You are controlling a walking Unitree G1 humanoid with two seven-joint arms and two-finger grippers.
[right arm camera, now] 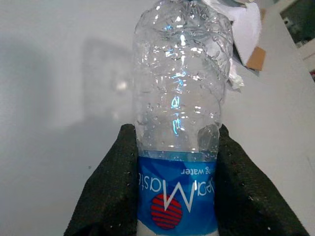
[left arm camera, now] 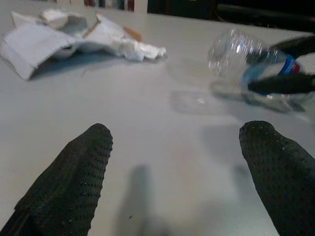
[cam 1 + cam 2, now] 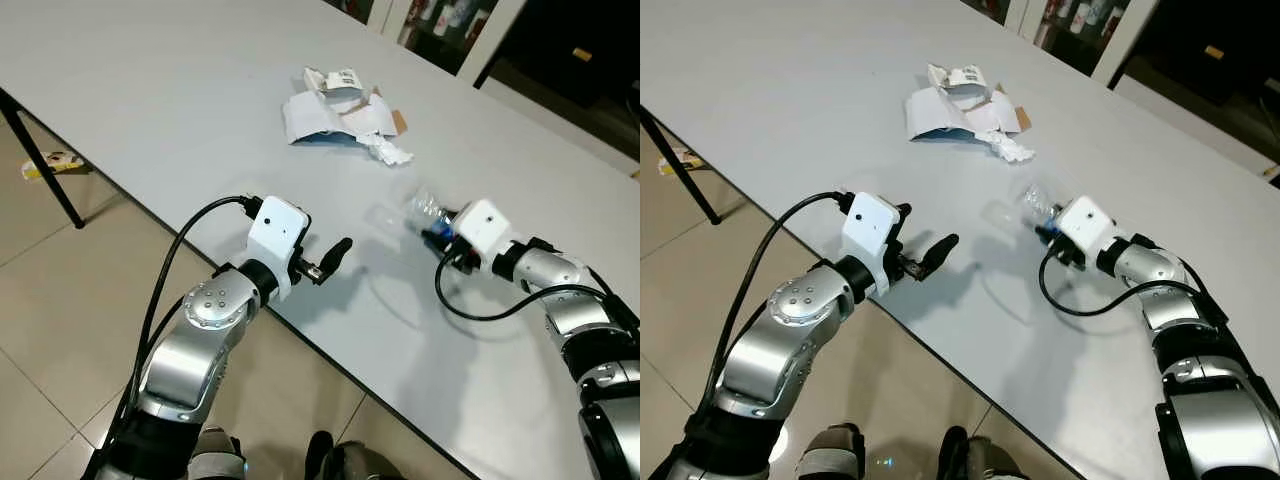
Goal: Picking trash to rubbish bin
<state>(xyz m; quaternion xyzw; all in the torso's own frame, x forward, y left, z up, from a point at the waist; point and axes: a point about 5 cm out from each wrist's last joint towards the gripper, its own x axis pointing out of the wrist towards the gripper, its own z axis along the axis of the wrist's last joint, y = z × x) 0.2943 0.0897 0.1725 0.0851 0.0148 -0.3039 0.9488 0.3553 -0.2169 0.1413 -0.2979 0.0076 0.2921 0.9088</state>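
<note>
A crushed clear water bottle [image 1: 177, 98] with a blue label lies low over the white table [image 3: 150, 90], its clear end pointing at the trash pile. My right gripper [image 1: 174, 132] is shut on its labelled part, one black finger [image 1: 110, 187] on each side; from the head it shows right of centre [image 3: 437, 232]. A pile of torn paper and cardboard [image 3: 335, 110] with a crumpled tissue [image 3: 390, 150] lies further back on the table. My left gripper [image 3: 335, 258] hovers open and empty just inside the table's near edge, with its fingers [image 2: 74, 182] wide apart and pointing toward the bottle [image 2: 246, 59].
The table's near edge runs diagonally from upper left to lower right, with tiled floor [image 3: 60, 300] below it. A black table leg [image 3: 45, 160] stands at the left, with a yellow scrap [image 3: 50, 163] on the floor beside it. Dark shelving [image 3: 450, 20] is beyond the table.
</note>
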